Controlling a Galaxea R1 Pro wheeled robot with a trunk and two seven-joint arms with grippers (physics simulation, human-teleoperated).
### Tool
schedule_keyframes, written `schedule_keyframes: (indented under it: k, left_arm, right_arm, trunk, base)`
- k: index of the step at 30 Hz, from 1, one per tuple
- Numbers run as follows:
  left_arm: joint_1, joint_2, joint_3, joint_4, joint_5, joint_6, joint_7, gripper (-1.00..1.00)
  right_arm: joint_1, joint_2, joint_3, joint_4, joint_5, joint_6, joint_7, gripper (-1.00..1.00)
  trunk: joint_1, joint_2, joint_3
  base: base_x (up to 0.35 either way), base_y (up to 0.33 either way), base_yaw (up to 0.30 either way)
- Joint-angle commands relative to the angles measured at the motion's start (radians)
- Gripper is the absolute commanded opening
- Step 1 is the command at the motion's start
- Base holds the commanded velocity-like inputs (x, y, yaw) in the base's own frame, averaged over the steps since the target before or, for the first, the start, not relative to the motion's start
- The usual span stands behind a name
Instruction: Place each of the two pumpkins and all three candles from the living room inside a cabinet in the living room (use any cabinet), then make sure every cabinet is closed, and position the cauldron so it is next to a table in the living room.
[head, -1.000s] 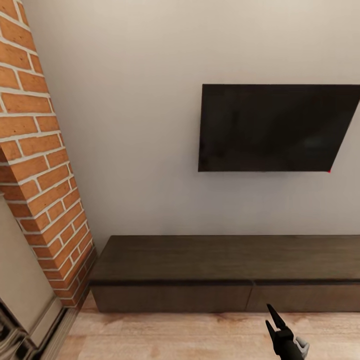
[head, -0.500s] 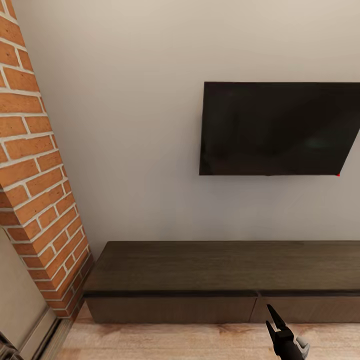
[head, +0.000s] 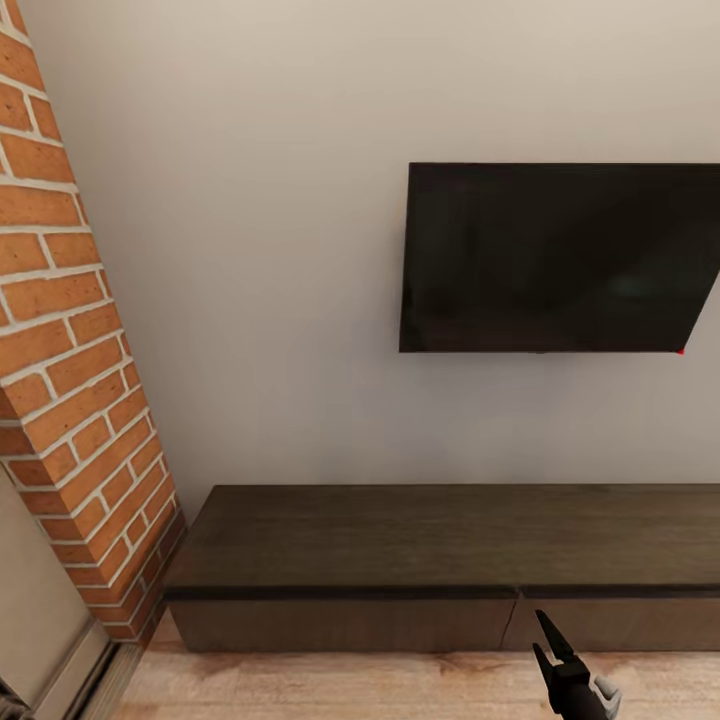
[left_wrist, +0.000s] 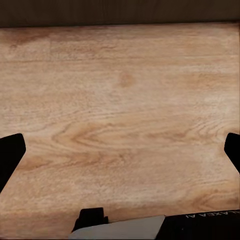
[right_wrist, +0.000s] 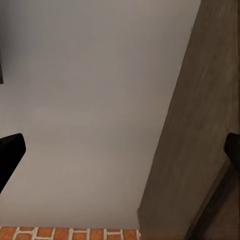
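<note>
Head view: the long, low dark brown wood cabinet (head: 440, 560) is faced, drawer fronts closed. Right pincer (head: 549, 648) and left pincer (left_wrist: 120, 150) are spread, empty. Stowing is judged outstanding.

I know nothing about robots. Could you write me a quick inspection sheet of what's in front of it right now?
Surface: the cabinet has a flat dark wood top with nothing seen on it; the light wood floor lies in front.
Job's things: cabinet fronts look shut; no pumpkins, candles or cauldron seen.
Clutter: nothing seen.
Grippers: right gripper raised in front of the cabinet, fingers apart and holding nothing; left gripper points at the floor, fingers wide apart and holding nothing.
Cables: nothing seen.
Surroundings: black TV on a pale wall; brick fireplace at the left.
</note>
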Motion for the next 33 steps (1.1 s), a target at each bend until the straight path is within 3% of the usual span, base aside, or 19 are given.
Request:
schedule_keyframes:
  k: [1, 5, 11, 22, 29, 33]
  left_arm:
    - [0.0, 0.0, 0.001, 0.006, 0.0, -0.003, -0.003, 1.0]
    - [0.0, 0.001, 0.0, 0.013, -0.001, -0.004, -0.003, 1.0]
    - [0.0, 0.002, 0.0, 0.018, -0.002, -0.018, -0.003, 1.0]
    - [0.0, 0.002, -0.001, 0.043, -0.002, -0.034, -0.004, 1.0]
    - [0.0, 0.001, 0.0, 0.046, -0.002, -0.035, -0.004, 1.0]
    - [0.0, 0.0, 0.0, 0.046, -0.002, -0.035, -0.003, 1.0]
  right_arm:
    - [-0.001, -0.001, -0.001, 0.011, -0.01, 0.011, 0.002, 1.0]
    - [0.0, -0.008, -0.013, 0.051, -0.015, 0.015, 0.001, 1.0]
    - [0.0, -0.026, -0.114, 0.103, -0.024, 0.021, 0.002, 1.0]
    - [0.0, -0.035, -0.142, 0.154, -0.028, 0.02, -0.006, 1.0]
    - [0.0, -0.046, -0.203, 0.181, -0.026, 0.019, -0.011, 1.0]
    - [0.0, -0.049, -0.213, 0.187, -0.026, 0.019, -0.012, 1.0]
  trunk:
    - [0.0, 0.0, -0.001]
    - [0.0, 0.0, -0.001]
    - [0.0, 0.0, -0.001]
    - [0.0, 0.0, -0.001]
    - [0.0, 0.0, -0.001]
    - [0.0, 0.0, -0.001]
  base:
    - [0.004, 0.0, 0.0]
    - [0.003, 0.0, 0.0]
    - [0.078, 0.0, 0.0]
    - [0.127, 0.0, 0.0]
    - [0.056, 0.0, 0.0]
    - [0.009, 0.0, 0.0]
